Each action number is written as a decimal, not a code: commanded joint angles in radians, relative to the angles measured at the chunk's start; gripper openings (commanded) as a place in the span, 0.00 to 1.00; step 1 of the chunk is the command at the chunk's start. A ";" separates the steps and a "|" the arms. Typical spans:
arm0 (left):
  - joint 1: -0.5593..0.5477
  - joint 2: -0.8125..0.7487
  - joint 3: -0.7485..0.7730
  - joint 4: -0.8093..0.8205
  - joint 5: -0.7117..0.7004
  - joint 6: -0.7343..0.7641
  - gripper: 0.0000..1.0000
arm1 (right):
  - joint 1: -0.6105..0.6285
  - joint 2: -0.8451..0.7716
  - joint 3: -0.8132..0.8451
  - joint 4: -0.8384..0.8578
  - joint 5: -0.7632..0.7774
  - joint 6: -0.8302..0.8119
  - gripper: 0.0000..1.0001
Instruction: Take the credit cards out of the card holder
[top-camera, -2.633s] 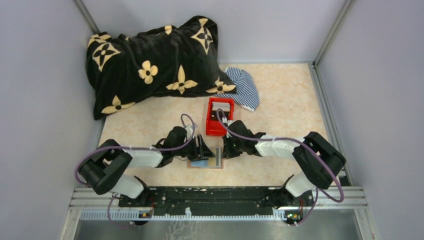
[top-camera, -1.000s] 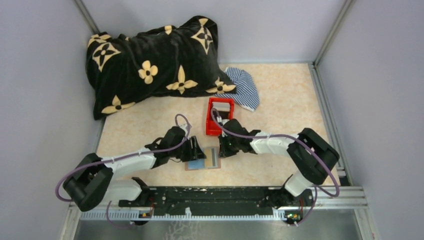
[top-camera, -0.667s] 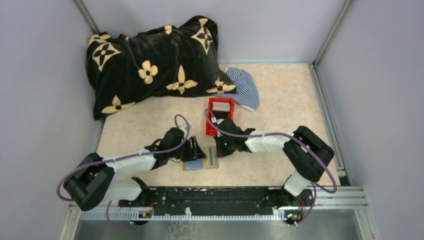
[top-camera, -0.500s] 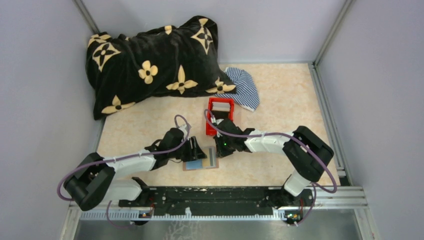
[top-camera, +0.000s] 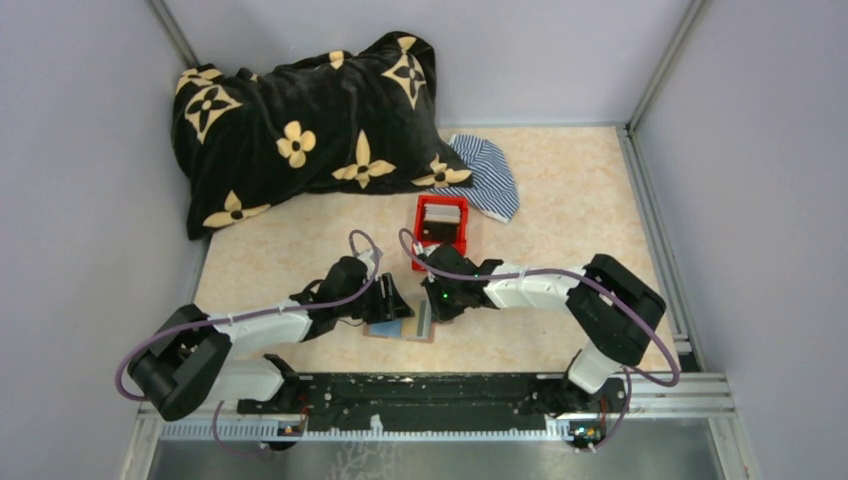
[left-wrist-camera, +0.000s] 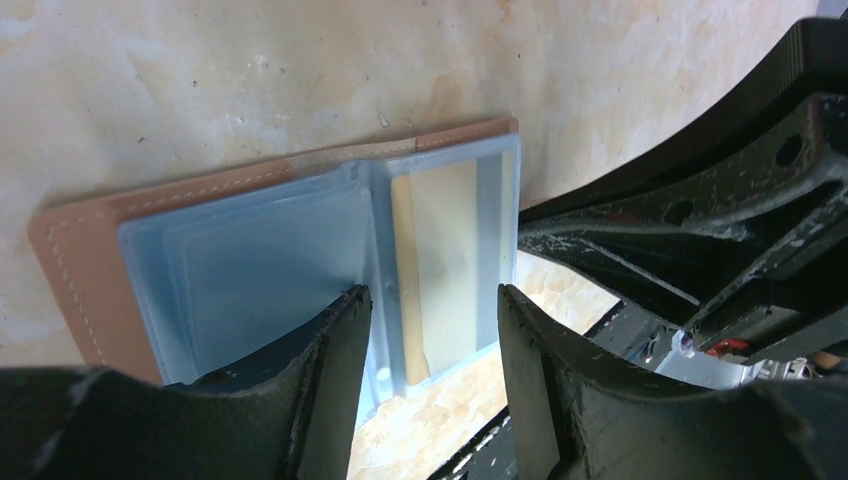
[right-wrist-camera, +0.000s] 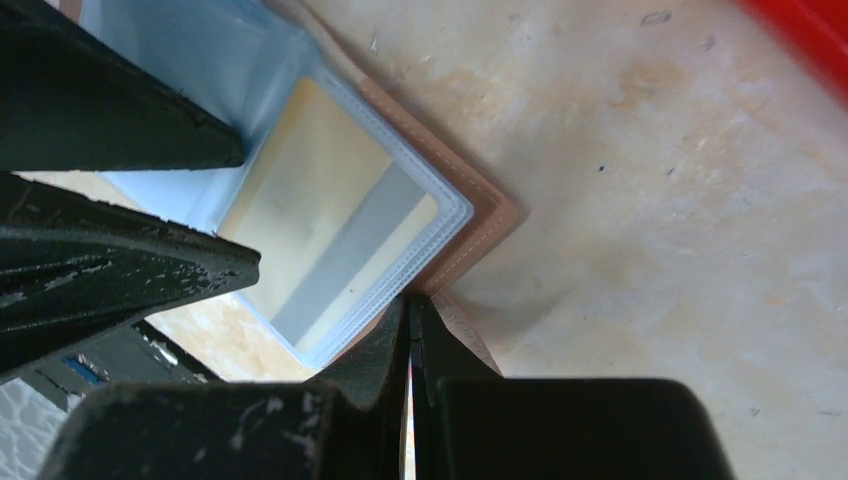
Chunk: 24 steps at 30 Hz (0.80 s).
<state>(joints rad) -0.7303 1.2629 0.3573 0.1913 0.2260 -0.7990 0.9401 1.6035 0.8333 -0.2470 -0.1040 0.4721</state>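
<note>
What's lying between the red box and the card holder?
In the top view, the right gripper, shut, and its purple cable fill the stretch between the red box and the card holder.

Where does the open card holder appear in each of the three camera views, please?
Top external: card holder low centre.
Left wrist: card holder centre-left, lying open.
Right wrist: card holder upper left to centre.
Shared landmark: tan card in its clear sleeve.
</note>
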 joint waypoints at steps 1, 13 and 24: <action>0.000 0.042 -0.041 -0.097 -0.017 0.027 0.57 | 0.039 -0.046 0.056 0.014 -0.056 0.009 0.00; 0.000 0.059 -0.043 -0.069 -0.002 0.031 0.57 | 0.043 -0.084 0.137 -0.055 -0.003 -0.015 0.00; 0.000 -0.052 -0.064 -0.092 -0.007 0.027 0.58 | 0.044 -0.022 0.159 -0.015 -0.029 -0.027 0.00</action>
<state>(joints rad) -0.7265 1.2419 0.3359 0.2081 0.2424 -0.7921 0.9730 1.5642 0.9310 -0.3378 -0.1181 0.4557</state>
